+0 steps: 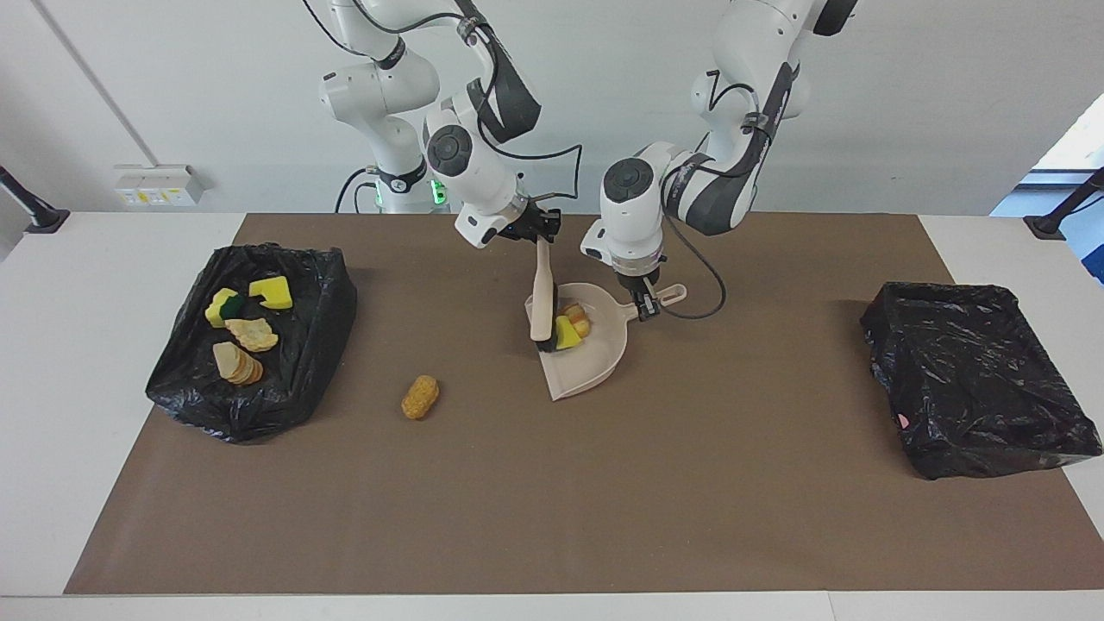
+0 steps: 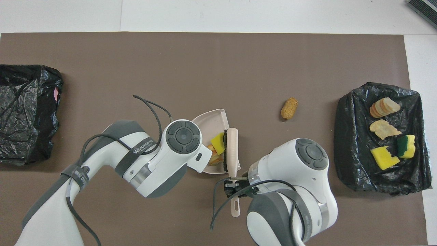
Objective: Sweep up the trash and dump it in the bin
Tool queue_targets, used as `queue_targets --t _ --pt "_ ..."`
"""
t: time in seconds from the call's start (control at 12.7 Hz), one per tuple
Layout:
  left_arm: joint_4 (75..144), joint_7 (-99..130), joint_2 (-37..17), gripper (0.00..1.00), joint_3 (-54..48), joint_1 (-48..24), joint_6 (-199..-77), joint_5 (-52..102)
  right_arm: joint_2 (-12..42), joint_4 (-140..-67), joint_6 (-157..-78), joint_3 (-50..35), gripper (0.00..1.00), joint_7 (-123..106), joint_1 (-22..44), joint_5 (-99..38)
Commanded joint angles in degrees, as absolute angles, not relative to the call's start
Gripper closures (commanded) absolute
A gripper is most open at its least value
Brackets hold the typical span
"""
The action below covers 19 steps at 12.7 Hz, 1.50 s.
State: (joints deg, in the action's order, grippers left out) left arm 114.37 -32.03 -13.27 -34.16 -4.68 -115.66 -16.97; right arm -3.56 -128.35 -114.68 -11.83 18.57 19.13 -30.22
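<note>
My left gripper (image 1: 645, 307) is shut on the handle of the beige dustpan (image 1: 599, 362), which lies on the brown mat mid-table. My right gripper (image 1: 539, 233) is shut on the handle of a beige brush (image 1: 542, 293), whose dark bristles rest in the pan against a yellow sponge wedge (image 1: 567, 333) and a bread chunk (image 1: 579, 318). One golden bread chunk (image 1: 420, 396) lies loose on the mat between the pan and the bin. In the overhead view the brush (image 2: 232, 147), the pan (image 2: 211, 119) and the loose chunk (image 2: 289, 108) show; the left gripper is hidden under its wrist.
A black-bagged bin (image 1: 323, 319) at the right arm's end holds two yellow sponges (image 1: 274, 291) and two bread pieces (image 1: 252, 334). A second black-bagged bin (image 1: 975, 379) stands at the left arm's end.
</note>
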Motion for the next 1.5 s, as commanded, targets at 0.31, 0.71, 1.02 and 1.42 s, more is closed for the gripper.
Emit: queue_targets --t 0.31,0.71,1.02,1.42 --pt "116.3 -32.3 -11.5 1.0 -34.3 -3.5 -117.2 -17.4 -4.6 -124.3 -107.1 -11.7 1.0 17.9 15.3 -6.1" --pt "115.5 -31.6 -12.0 1.0 -34.1 -2.6 -116.9 -16.6 0.6 -118.5 -106.7 -11.8 1.0 11.0 6.1 8.8" --pt "115.4 -28.1 -12.0 1.0 -34.2 -2.5 -116.9 -16.5 9.1 -111.2 -107.8 -11.9 1.0 7.5 -0.1 19.8" --pt "115.6 -28.0 -12.0 1.0 -34.2 -2.5 -116.4 -16.5 11.9 -112.1 -108.8 -12.1 1.0 6.0 -2.0 15.2"
